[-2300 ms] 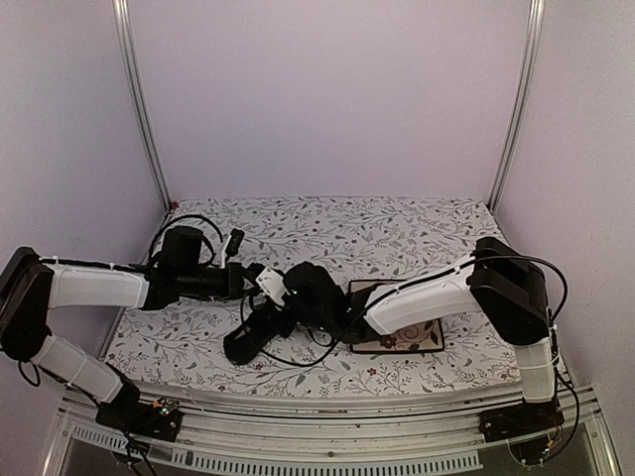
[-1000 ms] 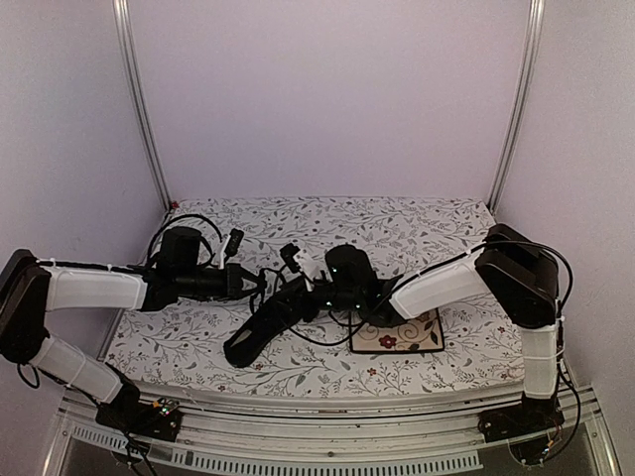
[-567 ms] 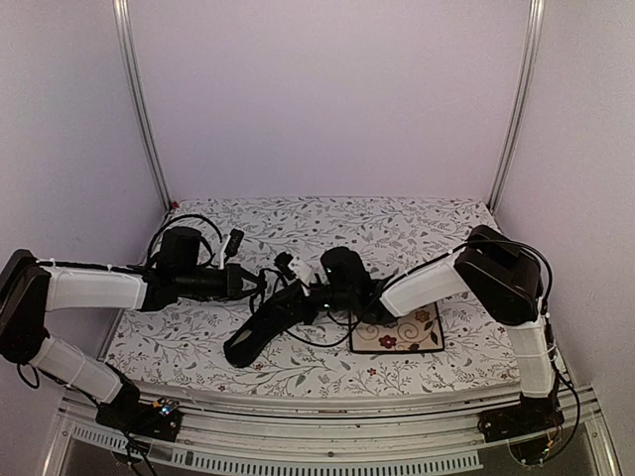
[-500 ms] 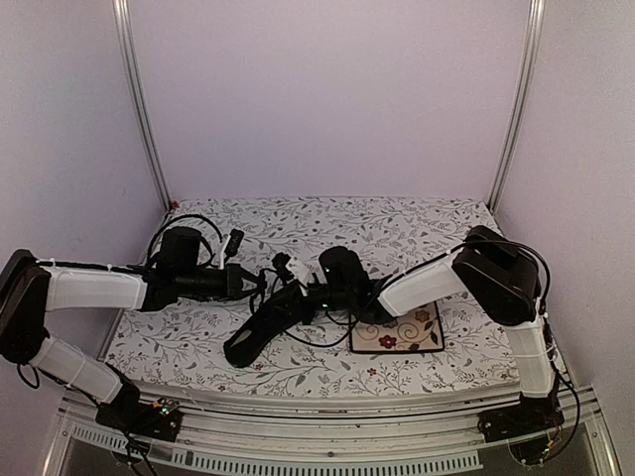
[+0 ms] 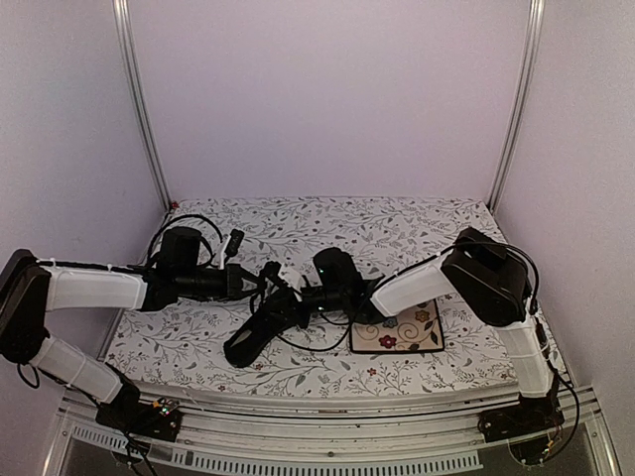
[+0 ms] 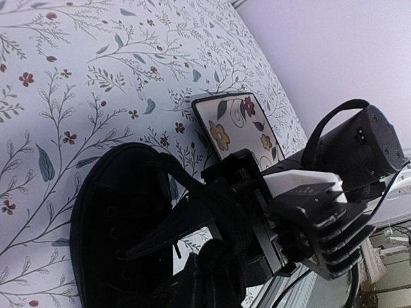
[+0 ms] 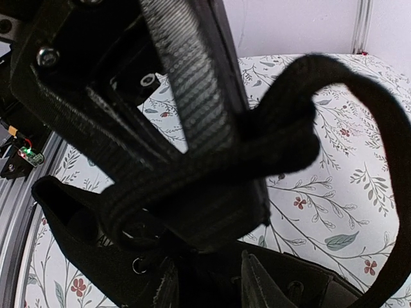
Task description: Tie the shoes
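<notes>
Nearest to my bases, the black shoe [image 5: 253, 337] lay on the floral tablecloth [image 5: 377, 233], with its toe pointing away from me and to the right. To the right of it, near but not touching, sat the square floral plate [image 5: 402, 332]. Over the shoe my right gripper [image 5: 283, 299] reached for a loop of black lace [image 7: 359, 128]. My left gripper [image 5: 254, 285], just beside it, was clenched. Whether it pinched a lace, I could not tell.
</notes>
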